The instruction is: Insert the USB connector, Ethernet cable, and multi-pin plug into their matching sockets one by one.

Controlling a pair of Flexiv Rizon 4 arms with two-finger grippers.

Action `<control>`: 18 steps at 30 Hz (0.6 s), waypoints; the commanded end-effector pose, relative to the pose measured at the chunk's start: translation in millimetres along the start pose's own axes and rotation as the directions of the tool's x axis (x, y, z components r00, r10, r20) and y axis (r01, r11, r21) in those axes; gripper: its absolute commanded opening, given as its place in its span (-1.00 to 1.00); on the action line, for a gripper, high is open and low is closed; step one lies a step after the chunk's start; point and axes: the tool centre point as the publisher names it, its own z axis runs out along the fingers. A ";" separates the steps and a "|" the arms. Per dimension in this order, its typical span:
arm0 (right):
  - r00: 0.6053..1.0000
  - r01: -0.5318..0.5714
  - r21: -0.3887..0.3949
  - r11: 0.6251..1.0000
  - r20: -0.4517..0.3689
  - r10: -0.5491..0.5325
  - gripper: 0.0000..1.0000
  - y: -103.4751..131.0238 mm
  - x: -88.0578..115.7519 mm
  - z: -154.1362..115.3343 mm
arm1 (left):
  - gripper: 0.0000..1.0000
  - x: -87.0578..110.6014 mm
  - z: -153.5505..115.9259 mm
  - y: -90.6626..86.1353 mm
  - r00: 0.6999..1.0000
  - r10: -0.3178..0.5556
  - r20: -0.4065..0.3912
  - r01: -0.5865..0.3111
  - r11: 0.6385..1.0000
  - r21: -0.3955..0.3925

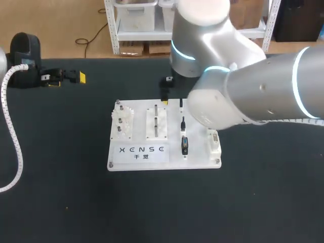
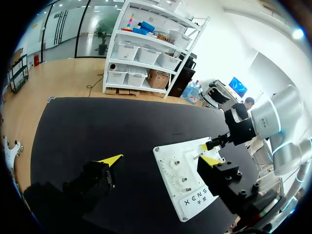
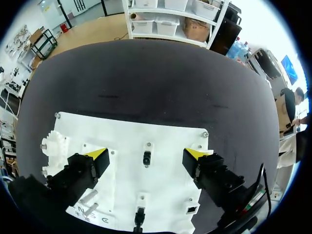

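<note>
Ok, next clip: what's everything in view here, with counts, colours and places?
table: one, black, under everything
board: one, white, mid-table
gears: count unclear, white, board's left part
pegs: several, grey, board's middle strip
connectors: at least two, black, in a line on the board's right part
right gripper: one, black with yellow tips, open above the board
left gripper: one, black with yellow tips, open over the table, off to the board's left

The board [image 1: 197,159] was white with black lettering on a black table [image 1: 263,202]; the right arm [image 1: 268,86] was silver — ringed in glowing cyan — the right gripper [image 3: 146,154] black, yellow-tipped.
</note>
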 end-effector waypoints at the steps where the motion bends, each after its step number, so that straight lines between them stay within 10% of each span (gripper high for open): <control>1: 0.996 -0.007 0.013 1.000 -0.089 0.008 1.00 7.5 -9.2 5.4 | 1.00 0.0 0.0 0.0 1.000 0.000 0.000 0.000 1.000 0.000; 14: 0.991 -0.042 -0.006 0.999 -0.125 0.041 1.00 8.6 -7.5 12.4 | 1.00 0.0 0.0 0.0 1.000 0.000 0.000 0.000 1.000 0.000; 18: 0.991 -0.043 -0.015 0.999 -0.125 0.041 0.69 9.4 -8.1 12.2 | 1.00 0.0 0.0 0.0 1.000 0.000 0.000 0.000 1.000 0.000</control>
